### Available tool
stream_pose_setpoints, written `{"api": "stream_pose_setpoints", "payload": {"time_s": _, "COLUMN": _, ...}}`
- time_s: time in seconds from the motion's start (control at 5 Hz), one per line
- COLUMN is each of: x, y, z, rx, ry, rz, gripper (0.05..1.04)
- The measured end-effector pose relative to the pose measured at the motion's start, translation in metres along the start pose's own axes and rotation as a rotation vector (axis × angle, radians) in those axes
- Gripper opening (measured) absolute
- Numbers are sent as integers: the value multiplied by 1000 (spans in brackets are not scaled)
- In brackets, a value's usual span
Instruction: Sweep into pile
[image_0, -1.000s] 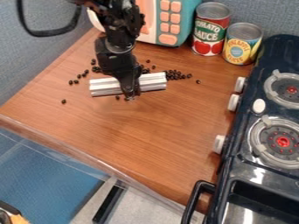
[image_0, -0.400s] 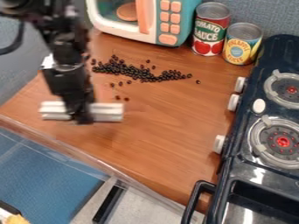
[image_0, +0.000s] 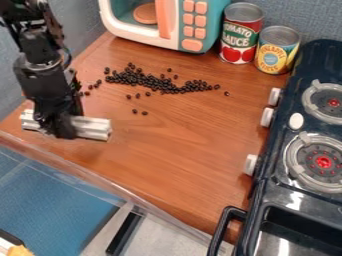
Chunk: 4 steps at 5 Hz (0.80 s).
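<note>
Black beans (image_0: 136, 79) lie in a ragged band towards 12 o'clock on the desk (image_0: 175, 160). The claw (image_0: 65, 132), closed around a pale ridged bar (image_0: 95, 128), has swung away to 9 o'clock (perhaps for a fresh approach), with strays still ungathered. Towards 1 o'clock, two cans (image_0: 241, 34) bear printed labels.

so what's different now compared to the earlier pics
The gripper has carried the ridged white bar away from the black beans, toward the left and nearer edge of the counter. It still grips the bar, so nothing was picked up or let go. The beans visible both then and now look unmoved, and the tomato sauce can, pineapple can and toy stove stayed put.
</note>
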<state>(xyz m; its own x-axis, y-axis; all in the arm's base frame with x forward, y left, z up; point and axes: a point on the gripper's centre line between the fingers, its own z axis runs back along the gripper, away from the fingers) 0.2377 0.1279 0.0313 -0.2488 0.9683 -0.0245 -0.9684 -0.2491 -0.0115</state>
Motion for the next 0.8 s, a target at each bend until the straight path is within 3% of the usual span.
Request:
{"api": "stream_pose_setpoints", "payload": {"time_s": 0.4, "x": 13, "y": 3, "z": -19, "rx": -46, "ry": -45, "rz": -51, "gripper": 391}}
{"api": "stream_pose_setpoints", "payload": {"time_s": 0.8, "x": 14, "y": -10, "z": -24, "rx": -84, "ry": -46, "rz": -59, "gripper": 391}}
